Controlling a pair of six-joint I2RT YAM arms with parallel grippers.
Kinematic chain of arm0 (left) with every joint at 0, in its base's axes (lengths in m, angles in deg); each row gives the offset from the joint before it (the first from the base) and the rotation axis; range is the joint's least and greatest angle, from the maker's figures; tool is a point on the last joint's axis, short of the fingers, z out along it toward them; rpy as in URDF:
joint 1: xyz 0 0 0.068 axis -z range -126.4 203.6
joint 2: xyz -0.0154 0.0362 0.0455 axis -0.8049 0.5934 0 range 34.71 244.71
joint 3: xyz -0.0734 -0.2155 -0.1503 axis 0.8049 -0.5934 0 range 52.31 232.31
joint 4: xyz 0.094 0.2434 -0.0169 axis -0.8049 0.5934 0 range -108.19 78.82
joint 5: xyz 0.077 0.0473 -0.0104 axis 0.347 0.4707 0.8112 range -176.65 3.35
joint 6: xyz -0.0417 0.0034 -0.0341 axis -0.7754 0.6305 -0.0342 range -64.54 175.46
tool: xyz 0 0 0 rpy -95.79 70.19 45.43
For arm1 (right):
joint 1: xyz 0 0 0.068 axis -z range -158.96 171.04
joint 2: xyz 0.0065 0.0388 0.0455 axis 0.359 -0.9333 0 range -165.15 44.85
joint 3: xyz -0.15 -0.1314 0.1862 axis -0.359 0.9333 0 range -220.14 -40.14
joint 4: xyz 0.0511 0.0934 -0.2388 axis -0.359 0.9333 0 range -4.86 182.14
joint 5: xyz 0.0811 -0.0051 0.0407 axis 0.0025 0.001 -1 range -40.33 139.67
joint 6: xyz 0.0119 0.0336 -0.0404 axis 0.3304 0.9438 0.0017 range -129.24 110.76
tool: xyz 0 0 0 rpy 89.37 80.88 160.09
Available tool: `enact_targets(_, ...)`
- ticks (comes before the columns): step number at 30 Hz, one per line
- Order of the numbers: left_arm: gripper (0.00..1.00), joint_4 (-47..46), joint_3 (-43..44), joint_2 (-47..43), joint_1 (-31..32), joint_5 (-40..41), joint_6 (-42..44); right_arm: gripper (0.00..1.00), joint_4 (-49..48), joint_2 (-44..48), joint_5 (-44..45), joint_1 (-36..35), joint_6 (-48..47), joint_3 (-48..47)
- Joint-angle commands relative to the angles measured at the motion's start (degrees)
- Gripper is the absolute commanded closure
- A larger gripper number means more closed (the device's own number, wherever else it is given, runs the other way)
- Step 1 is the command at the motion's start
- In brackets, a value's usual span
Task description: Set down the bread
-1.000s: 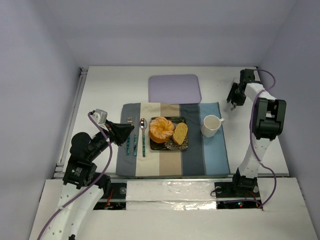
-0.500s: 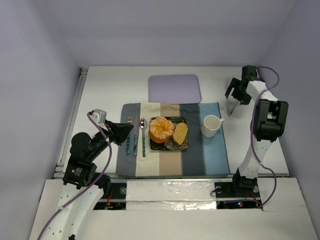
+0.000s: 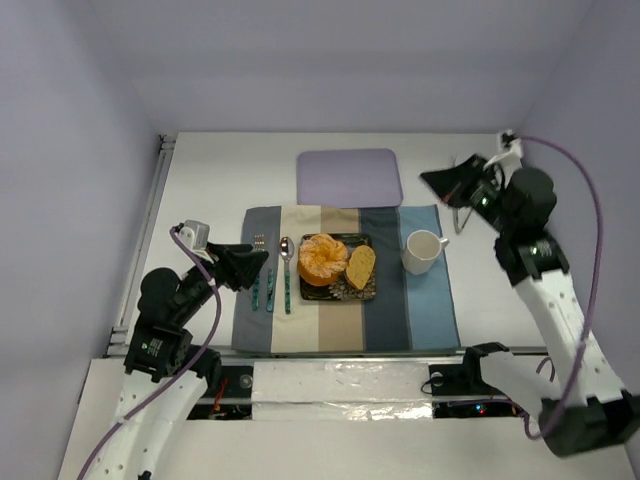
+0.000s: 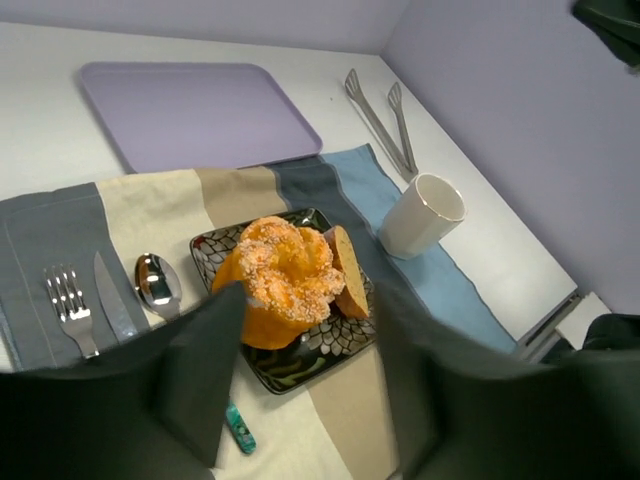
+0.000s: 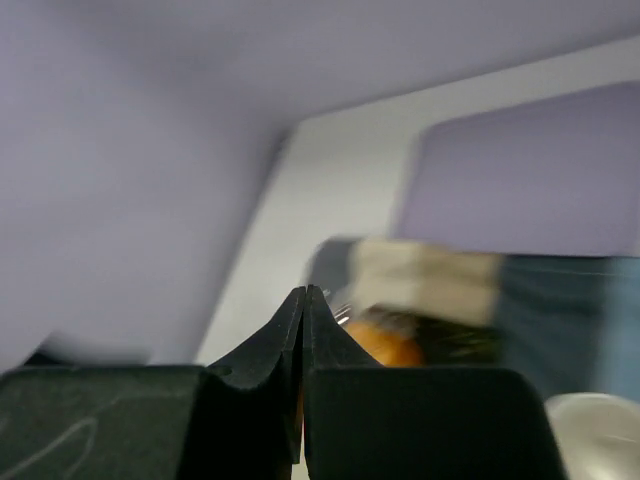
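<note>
The bread [image 3: 361, 266] lies on a black patterned plate [image 3: 340, 293], leaning against the right side of a round orange bread roll. In the left wrist view the bread [image 4: 350, 280] shows behind the roll [image 4: 285, 275]. My left gripper [image 3: 255, 262] hovers left of the plate over the cutlery, and its jaws stand open [image 4: 305, 400] with nothing between them. My right gripper [image 3: 432, 180] is raised at the back right, pointing left. It is shut [image 5: 303, 295] and empty, and its view is blurred.
The plate sits on a striped placemat [image 3: 420, 310] with a fork [image 4: 68, 305], knife [image 4: 112, 310] and spoon [image 4: 157, 283] to its left. A white cup [image 3: 422, 250] stands to its right. A purple tray [image 3: 349, 177] lies behind, and metal tongs [image 4: 380, 120] beside it.
My right arm has swung out from the back right corner, its gripper now shut and pointing left. My left gripper has opened where it was.
</note>
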Motion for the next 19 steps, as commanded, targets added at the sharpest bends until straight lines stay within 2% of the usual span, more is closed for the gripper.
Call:
enact_targets(1, 0.45, -1.8, 1.1, -0.4, -0.1, 0.7, -0.1, 1.00, -7.8, 4.7, -9.9, -7.9, 4.1, 9.9)
enact_targets(4, 0.33, -2.0, 1.1, 0.4, -0.7, 0.4, -0.1, 1.00, -8.3, 8.9, -11.6, -13.7, 4.9, 14.5)
enact_targets(7, 0.29, -2.0, 1.0, 1.7, -1.2, 0.5, -0.3, 0.97, -7.9, 11.5, -9.5, -18.2, 5.2, 20.3)
enact_targets(14, 0.29, -2.6, 0.7, 2.7, -1.8, -0.4, -0.4, 0.95, -8.9, 8.4, -2.8, -27.4, 5.3, 25.8)
enact_targets(19, 0.29, -2.5, 0.6, 3.6, -2.3, -0.7, -0.3, 0.92, -8.5, 4.1, 1.6, -31.7, 4.7, 24.3)
